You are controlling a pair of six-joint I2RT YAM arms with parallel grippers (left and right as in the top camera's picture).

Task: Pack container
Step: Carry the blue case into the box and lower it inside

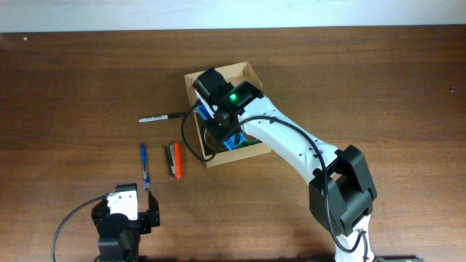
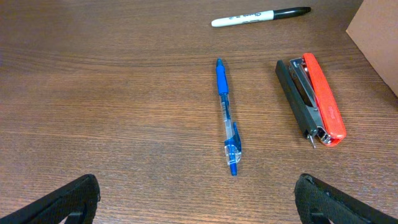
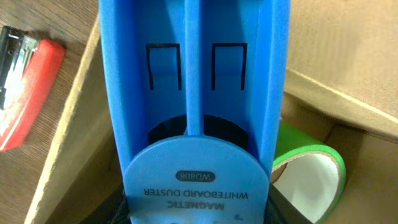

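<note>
The container (image 1: 227,70) is a tan cardboard box at the table's middle, open at the top. My right gripper (image 1: 218,120) is above it, shut on a blue magnetic whiteboard duster (image 3: 193,93) that fills the right wrist view between the fingers (image 3: 196,213). The box wall (image 3: 65,146) runs along the duster's left. A green tape roll (image 3: 311,171) lies in the box to its right. My left gripper (image 1: 124,195) is open and empty near the front left edge; in its own view (image 2: 196,199) it is over bare wood.
On the table left of the box lie a red and black stapler (image 1: 175,160) (image 2: 314,99), a blue pen (image 1: 144,166) (image 2: 227,115) and a black marker (image 1: 162,116) (image 2: 261,17). The box corner (image 2: 380,37) shows at the left wrist view's right edge.
</note>
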